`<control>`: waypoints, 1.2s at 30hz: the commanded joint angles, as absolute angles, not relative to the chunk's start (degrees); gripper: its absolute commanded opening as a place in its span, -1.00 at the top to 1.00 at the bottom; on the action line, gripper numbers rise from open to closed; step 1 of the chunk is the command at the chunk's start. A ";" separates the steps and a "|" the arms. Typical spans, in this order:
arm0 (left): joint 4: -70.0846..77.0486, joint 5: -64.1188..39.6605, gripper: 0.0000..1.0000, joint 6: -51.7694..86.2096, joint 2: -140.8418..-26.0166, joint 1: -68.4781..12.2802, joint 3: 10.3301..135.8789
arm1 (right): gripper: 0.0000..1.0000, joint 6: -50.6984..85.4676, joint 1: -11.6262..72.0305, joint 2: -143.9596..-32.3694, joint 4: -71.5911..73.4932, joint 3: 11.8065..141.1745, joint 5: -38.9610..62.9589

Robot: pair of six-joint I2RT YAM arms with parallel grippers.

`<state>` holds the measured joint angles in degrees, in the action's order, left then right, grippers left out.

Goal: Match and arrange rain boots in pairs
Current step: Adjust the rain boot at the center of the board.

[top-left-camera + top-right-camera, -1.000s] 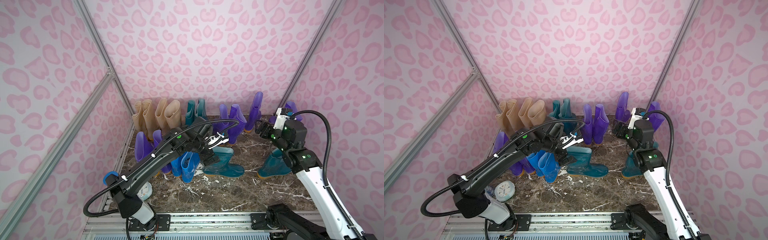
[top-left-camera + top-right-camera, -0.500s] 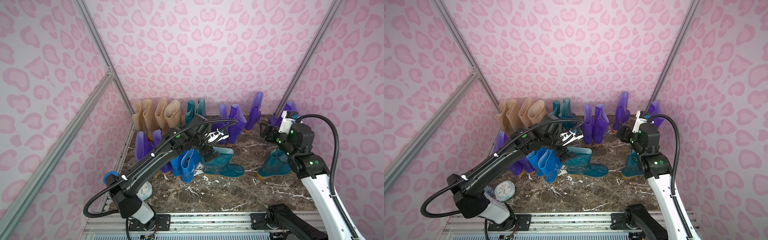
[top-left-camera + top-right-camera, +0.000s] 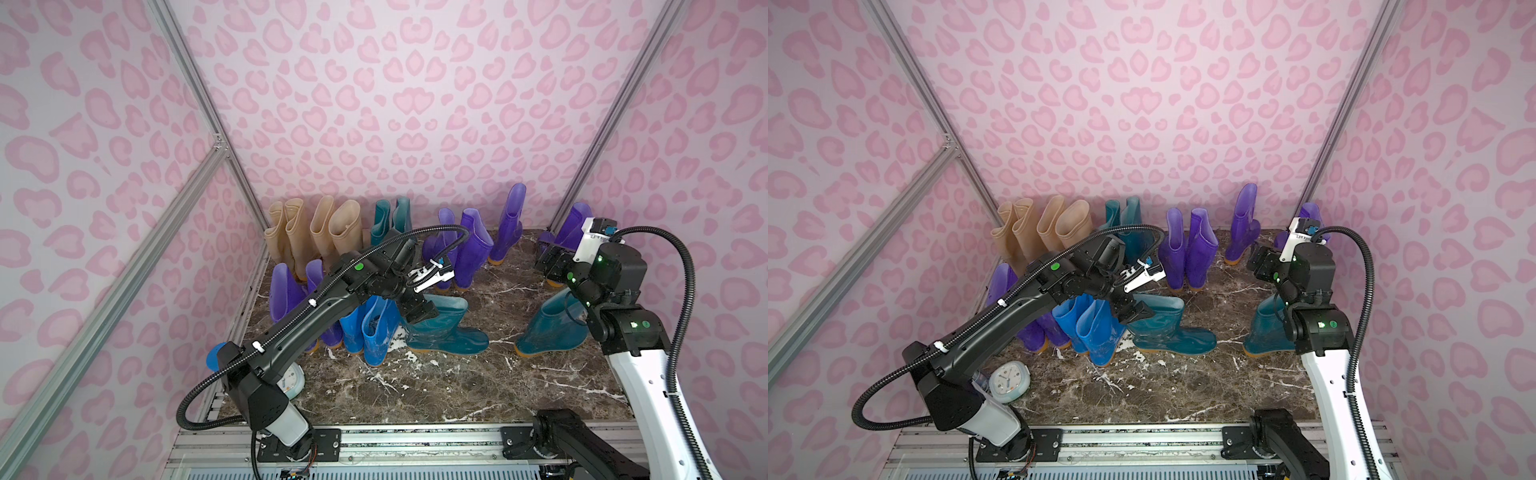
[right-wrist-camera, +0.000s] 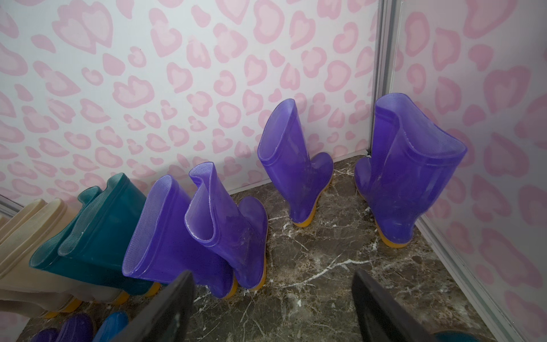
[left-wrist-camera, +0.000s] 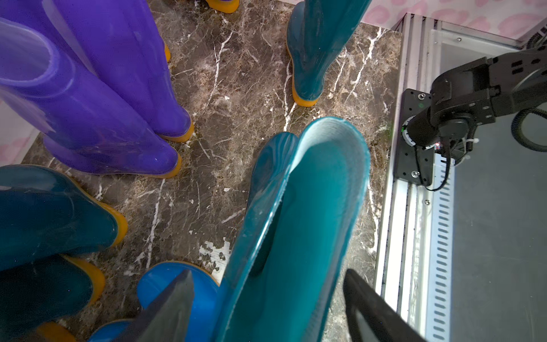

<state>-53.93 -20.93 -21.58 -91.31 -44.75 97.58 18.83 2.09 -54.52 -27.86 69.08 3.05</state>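
The rain boots stand on the marble floor. Along the back wall are several beige boots (image 3: 316, 232), a dark teal pair (image 3: 390, 216), a purple pair (image 3: 461, 245) and two single purple boots (image 3: 509, 224) (image 4: 405, 177). In front stand a purple pair (image 3: 291, 291), a blue pair (image 3: 374, 328) and two single teal boots (image 3: 449, 328) (image 3: 548, 328). My left gripper (image 5: 268, 296) is open and straddles the shaft top of the middle teal boot (image 5: 296, 222), with small gaps on both sides. My right gripper (image 4: 272, 299) is open and empty above the floor, facing the purple boots.
A round white clock (image 3: 1009, 380) and a blue-lidded container (image 3: 216, 357) lie at the front left by the left arm's base. Pink-patterned walls close in on three sides. A metal rail (image 3: 415, 440) runs along the front edge.
My left jaws have narrowed around the teal boot's shaft. The right arm has drawn back to the right, away from the purple boots, jaws still open.
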 commanded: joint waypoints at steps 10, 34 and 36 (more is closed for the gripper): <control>-53.49 -34.45 0.70 -12.74 -92.36 -46.61 96.85 | -0.69 18.72 0.77 -53.99 -26.42 67.34 3.43; -31.91 -18.55 0.95 20.97 -76.62 -51.07 89.02 | -0.66 24.52 -1.88 -52.72 -17.55 63.46 6.59; -28.48 -18.60 0.95 23.94 -75.41 -51.43 86.56 | -0.66 24.75 -1.98 -52.96 -17.06 63.76 6.44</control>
<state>-38.02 -19.75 18.61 -76.82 -51.13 87.99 23.59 -1.85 -52.77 -20.05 63.61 6.28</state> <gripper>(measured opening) 0.082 0.831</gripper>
